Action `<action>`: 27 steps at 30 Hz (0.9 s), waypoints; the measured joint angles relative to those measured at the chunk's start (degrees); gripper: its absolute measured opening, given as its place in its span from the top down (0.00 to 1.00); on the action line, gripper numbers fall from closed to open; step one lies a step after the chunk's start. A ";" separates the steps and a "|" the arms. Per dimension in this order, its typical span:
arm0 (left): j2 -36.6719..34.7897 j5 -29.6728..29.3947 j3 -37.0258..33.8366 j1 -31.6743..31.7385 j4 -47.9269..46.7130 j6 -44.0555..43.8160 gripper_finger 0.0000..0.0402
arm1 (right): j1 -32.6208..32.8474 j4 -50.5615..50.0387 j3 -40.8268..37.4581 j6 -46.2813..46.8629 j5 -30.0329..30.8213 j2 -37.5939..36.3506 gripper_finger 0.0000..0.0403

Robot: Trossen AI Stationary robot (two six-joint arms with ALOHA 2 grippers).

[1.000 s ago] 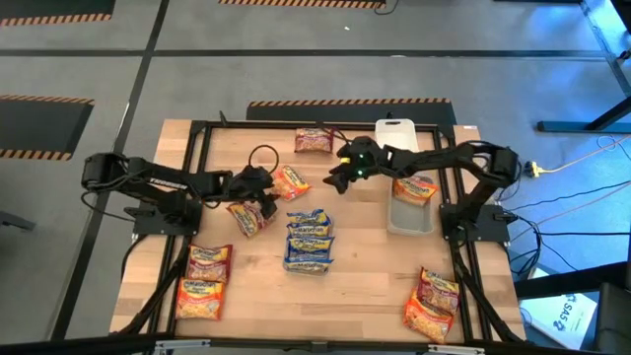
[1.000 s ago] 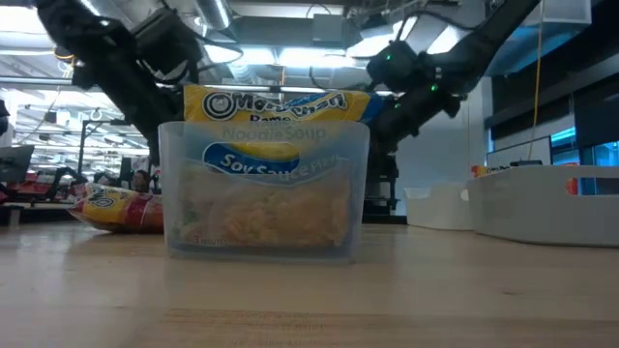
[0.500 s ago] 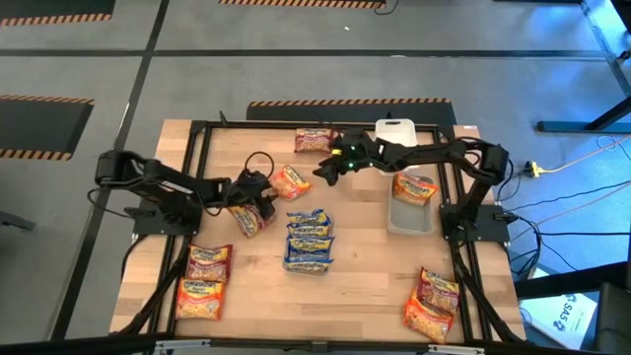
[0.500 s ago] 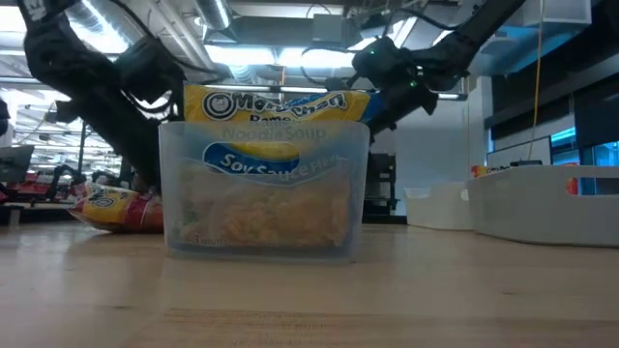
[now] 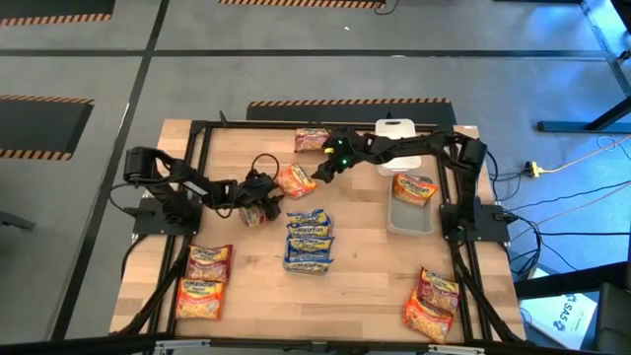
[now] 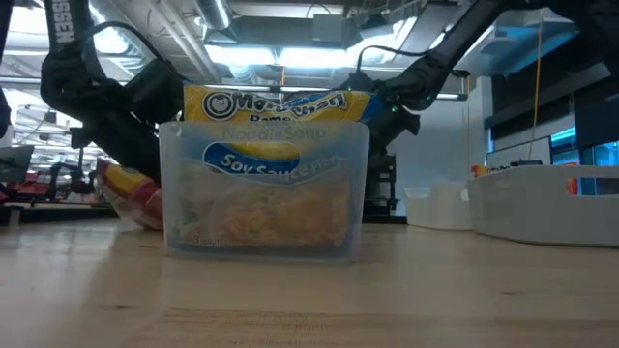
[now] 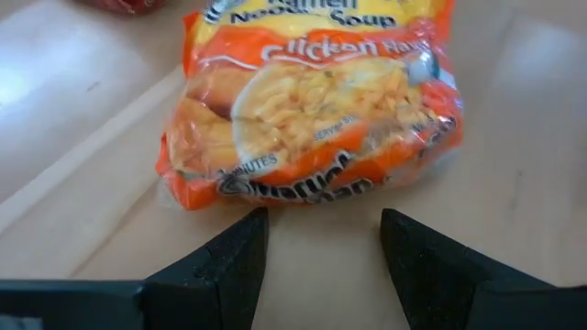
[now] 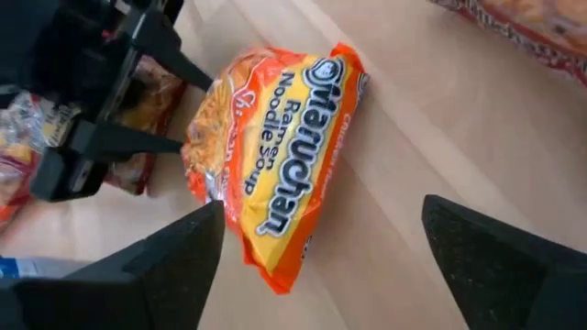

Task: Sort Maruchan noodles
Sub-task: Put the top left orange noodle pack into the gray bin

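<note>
An orange-and-yellow noodle packet lies flat on the table, also seen in the right wrist view and the left wrist view. My right gripper hangs open just right of it, clear of it. My left gripper is open, its fingertips just short of that packet's left edge. Under my left gripper a second packet, red and yellow, stands tipped, one end raised and mostly hidden from above. Blue packets fill a clear container. My left gripper stands low over the tipped second packet. Its own body hides the spot, so I cannot tell whether it touches that packet. My right gripper touches nothing.
A dark red packet lies at the far edge. A white lid and a clear container holding an orange packet are at the right. Orange and red packets lie near left and near right.
My left gripper has come down over the second packet, whose one end has tipped up from lying flat. My right gripper has gone toward the table's left edge and a little down, to just right of the orange packet.
</note>
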 joint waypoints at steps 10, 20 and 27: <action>-11.59 1.38 -0.11 -0.19 -5.33 0.29 0.49 | -1.84 -2.14 0.20 0.40 -6.28 1.60 0.11; -4.02 1.90 -0.09 2.88 4.55 1.36 0.49 | -1.68 -1.06 0.19 0.11 -3.69 3.34 0.11; 3.13 2.26 0.07 2.94 8.30 2.64 0.49 | -0.97 1.03 0.17 0.18 -5.20 4.18 0.11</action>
